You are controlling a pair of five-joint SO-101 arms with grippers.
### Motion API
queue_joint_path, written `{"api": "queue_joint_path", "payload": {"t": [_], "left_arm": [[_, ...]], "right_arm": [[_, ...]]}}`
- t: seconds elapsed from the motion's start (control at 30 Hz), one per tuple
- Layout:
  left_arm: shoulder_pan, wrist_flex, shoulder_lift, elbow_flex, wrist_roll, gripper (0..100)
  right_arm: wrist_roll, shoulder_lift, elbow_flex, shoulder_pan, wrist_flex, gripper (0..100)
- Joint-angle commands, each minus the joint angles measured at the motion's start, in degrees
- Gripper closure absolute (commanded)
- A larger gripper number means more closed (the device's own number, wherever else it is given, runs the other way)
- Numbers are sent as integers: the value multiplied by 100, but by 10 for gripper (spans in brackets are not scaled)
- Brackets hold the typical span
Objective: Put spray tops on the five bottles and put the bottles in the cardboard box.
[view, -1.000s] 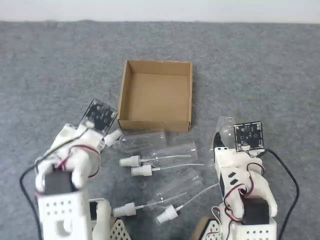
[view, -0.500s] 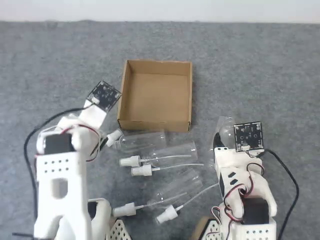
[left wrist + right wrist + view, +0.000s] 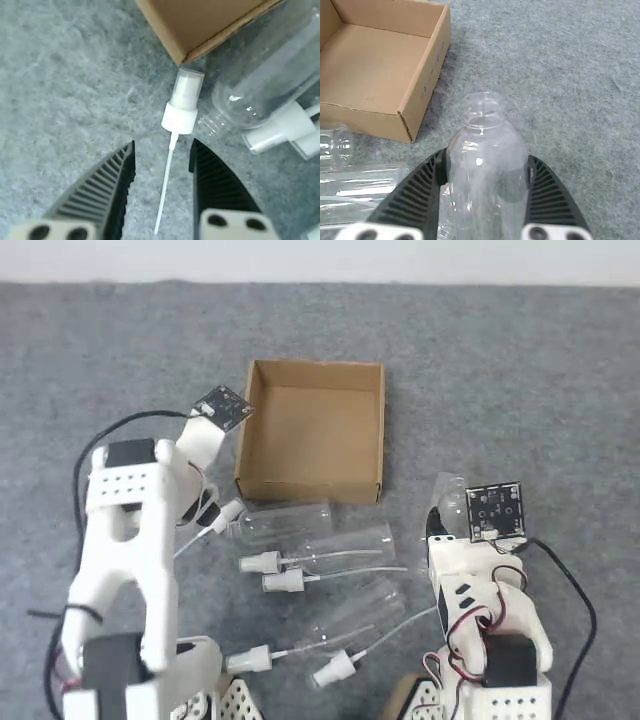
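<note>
Grey felt table [image 3: 520,360]: cardboard box [image 3: 305,490], bottles [image 3: 285,521], spray tops [image 3: 336,671].

We see a matt brown cardboard box [image 3: 315,435] on rough, fuzzy grey cloth [image 3: 520,370]. The clear round plastic bottle [image 3: 487,150] is glossy and smooth; the white plastic spray top [image 3: 182,107] shows a soft sheen. The left gripper [image 3: 163,145] has matt black plastic fingers [image 3: 216,175], ribbed.

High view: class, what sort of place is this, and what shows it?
Likely a robotics lab bench: left arm and right arm side by side, a grey mat, and a box, bottles and spray tops laid out.
</note>
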Motion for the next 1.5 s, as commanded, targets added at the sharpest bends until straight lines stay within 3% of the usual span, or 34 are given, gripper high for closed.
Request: {"api": "queue_joint_path", "payload": {"t": [0.0,0.27,0.63,0.93,1.17,1.47], "left_arm": [[-9,18,308,-532,-62,831],[571,-114,826,-576,44,831],[633,-941,1688,-602,229,831],[642,-1055,2048,-593,229,833],[642,-1002,1996,-567,229,924],[607,35,1987,-822,-237,989]], "right_arm": [[0,-48,-70,101,-145,890],[0,-48,-62,101,-145,890],[0,-48,-62,101,-145,890],[0,-48,-62,101,-145,890],[0,-48,-62,101,-145,890],[0,-48,-62,101,-145,890]]}}
